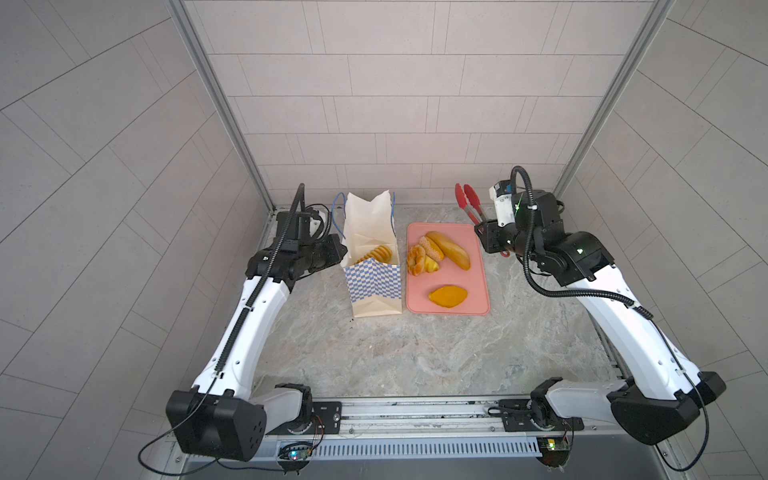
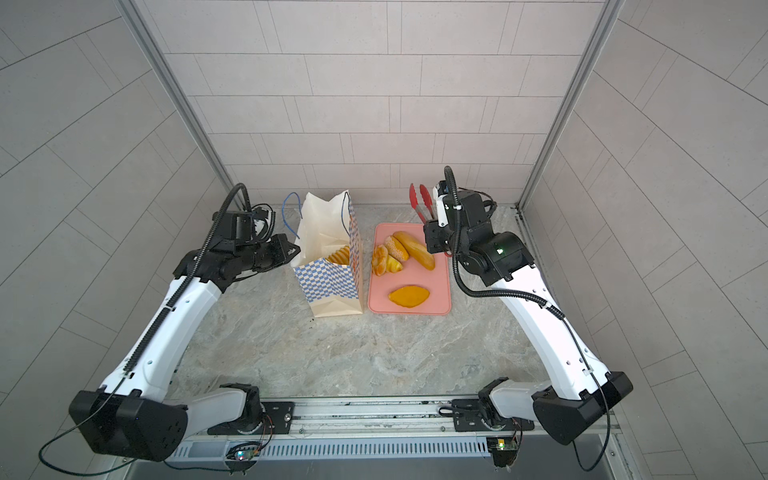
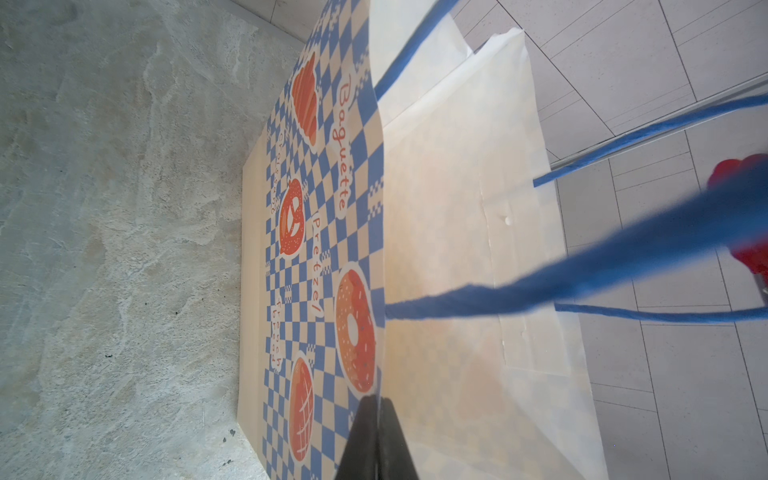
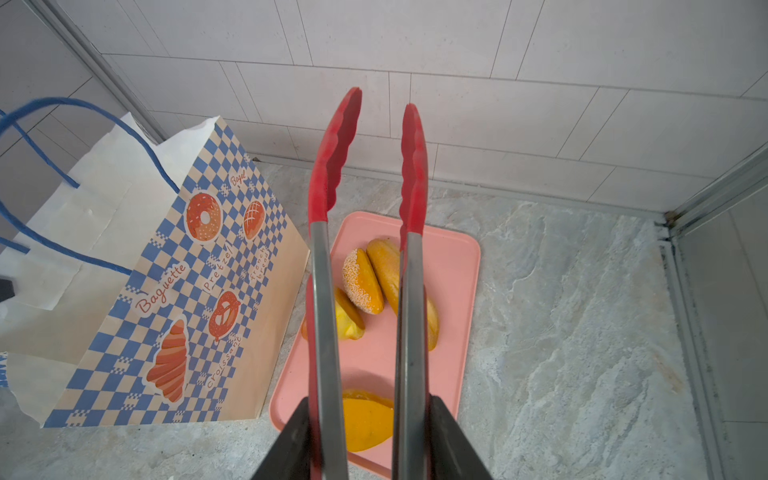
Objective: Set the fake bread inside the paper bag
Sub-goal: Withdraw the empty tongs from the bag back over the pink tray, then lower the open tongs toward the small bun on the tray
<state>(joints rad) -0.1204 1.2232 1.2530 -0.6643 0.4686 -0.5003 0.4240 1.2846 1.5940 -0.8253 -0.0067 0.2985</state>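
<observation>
Steel-shanked red tongs [image 4: 332, 166] sit clamped in my right gripper [image 4: 370, 440], tips apart and aimed at the back wall [image 1: 395, 104]. The fake bread [image 1: 417, 259] on the pink tray [image 1: 478, 291] therefore lies beneath and behind those tips, and I judge a downward tilt comes first. The long loaf [image 1: 449, 249] runs diagonally across the tray, with the sesame bun [image 1: 433, 248] touching it. One ridged piece [image 1: 376, 254] lies inside the paper bag [image 1: 374, 286], whose rim my left gripper [image 3: 378, 436] holds. The bench [image 1: 415, 353] is marbled, and tiled side walls [image 1: 104, 166] stand close.
</observation>
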